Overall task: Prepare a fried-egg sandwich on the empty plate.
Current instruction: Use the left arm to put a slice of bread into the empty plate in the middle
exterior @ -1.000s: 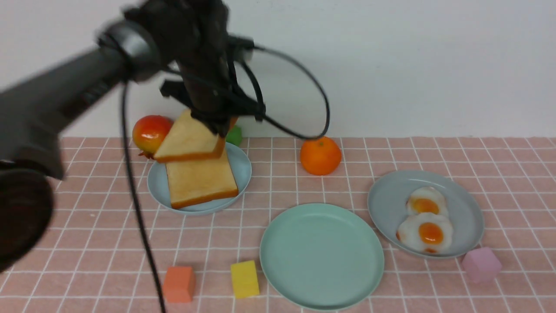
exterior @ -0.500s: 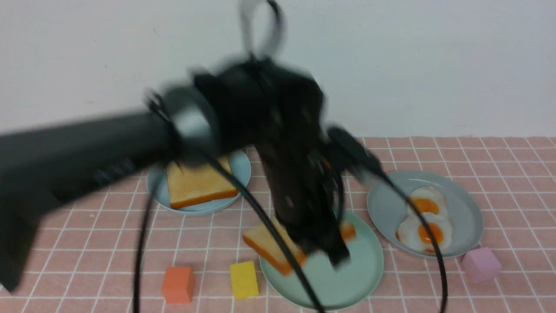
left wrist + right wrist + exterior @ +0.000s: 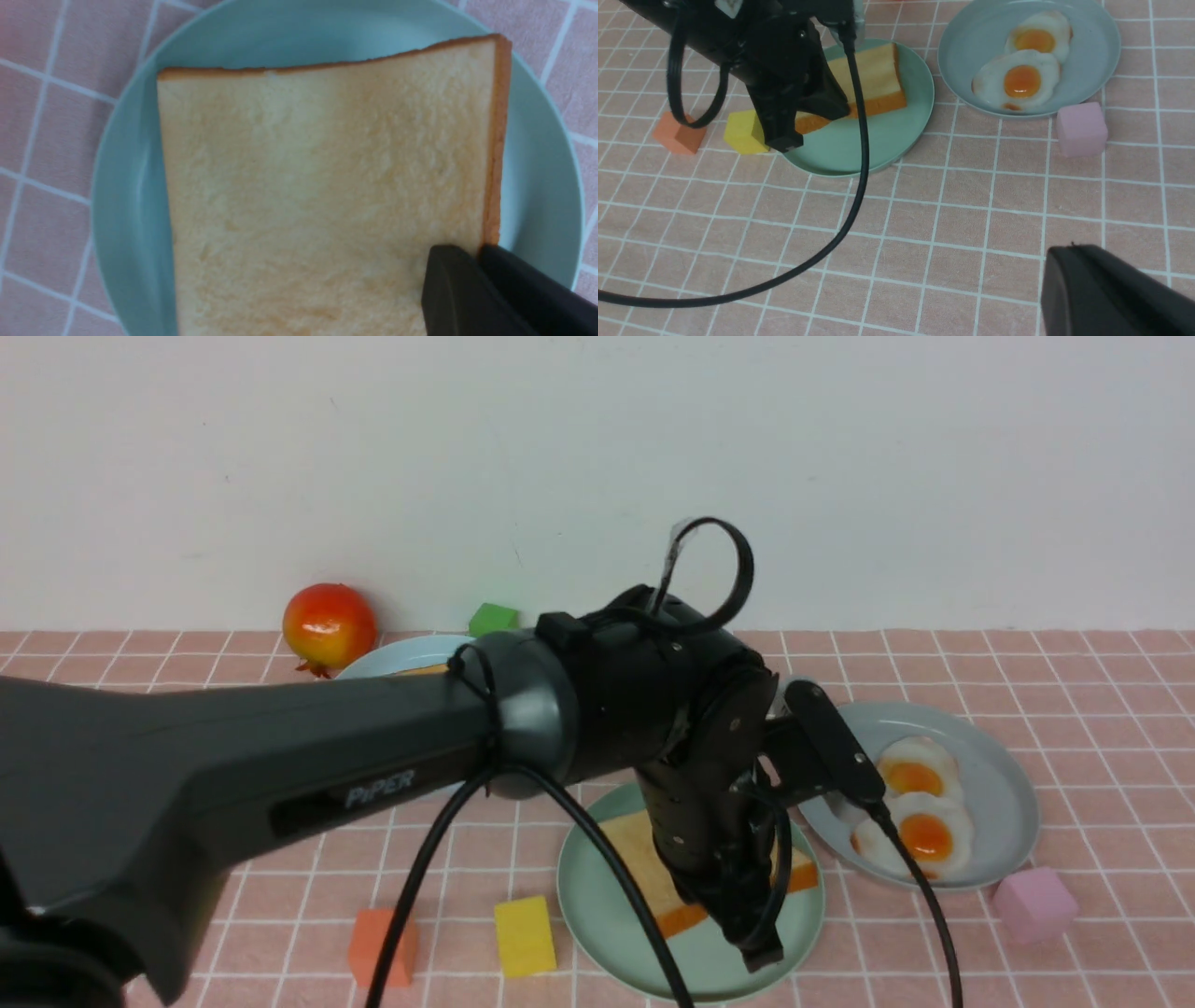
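Right gripper [image 3: 1069,275]: nearest the robot, poised above bare pink tiles; jaws closed on nothing, probably parked clear of the working arm.
Front row: orange block [image 3: 378,943] and yellow block [image 3: 525,935], loose beside the plate and not needed for the sandwich.
Mint-green plate [image 3: 583,896]: carries the first toast slice [image 3: 303,196], lying roughly centred so the later layers have room.
Left gripper [image 3: 481,254]: pinched onto the slice's crusted edge; an edge hold lets the bread lie flat, and it is not yet let go.
Pink block [image 3: 1032,903]: just beside the grey plate [image 3: 1004,784].
Fried eggs [image 3: 924,835]: two, overlapping on the grey plate; one is likely the next layer.
Pale blue plate [image 3: 392,658]: mostly behind the left arm; a strip of second slice [image 3: 425,669] shows.
By the wall: red fruit [image 3: 329,621], green block [image 3: 492,616].
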Controlling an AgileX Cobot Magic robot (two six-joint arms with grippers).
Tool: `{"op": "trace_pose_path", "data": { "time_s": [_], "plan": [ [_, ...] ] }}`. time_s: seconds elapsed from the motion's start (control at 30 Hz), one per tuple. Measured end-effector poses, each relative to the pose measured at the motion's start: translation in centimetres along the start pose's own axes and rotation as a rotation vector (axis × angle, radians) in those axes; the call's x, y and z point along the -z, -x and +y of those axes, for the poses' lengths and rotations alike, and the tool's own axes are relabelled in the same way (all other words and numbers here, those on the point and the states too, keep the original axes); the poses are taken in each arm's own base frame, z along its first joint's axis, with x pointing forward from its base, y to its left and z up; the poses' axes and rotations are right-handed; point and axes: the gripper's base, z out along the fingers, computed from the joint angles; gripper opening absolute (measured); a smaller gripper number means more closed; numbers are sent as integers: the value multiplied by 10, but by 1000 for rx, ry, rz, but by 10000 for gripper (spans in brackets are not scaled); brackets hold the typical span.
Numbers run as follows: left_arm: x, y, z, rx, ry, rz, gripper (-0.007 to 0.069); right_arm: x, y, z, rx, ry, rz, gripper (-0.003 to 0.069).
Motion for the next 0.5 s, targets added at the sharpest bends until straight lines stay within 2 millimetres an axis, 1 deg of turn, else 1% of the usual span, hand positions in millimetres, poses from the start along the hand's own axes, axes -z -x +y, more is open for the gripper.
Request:
{"op": "trace_pose_path", "data": {
  "time_s": [0.17,0.3,0.33,0.4,0.43,0.47,0.5],
  "plan": [
    [-12,-4,-1,-8,-7,38,44,0,0,1,-9,16,-1,32],
    [-15,-5,-1,-15,-4,52,52,0,0,1,-9,16,-1,32],
    [-15,-5,-1,-16,-4,53,70,0,0,1,-9,16,-1,32],
    [-15,-5,-1,-18,-2,53,129,0,0,2,-9,17,-1,32],
    [-15,-5,-1,-18,-2,53,137,0,0,2,-9,17,-1,32],
    [-15,-6,-1,-18,-2,54,196,0,0,2,-9,17,-1,32],
    [-15,-6,-1,-18,-2,54,233,0,0,2,-10,17,-1,32]
  ]
}}
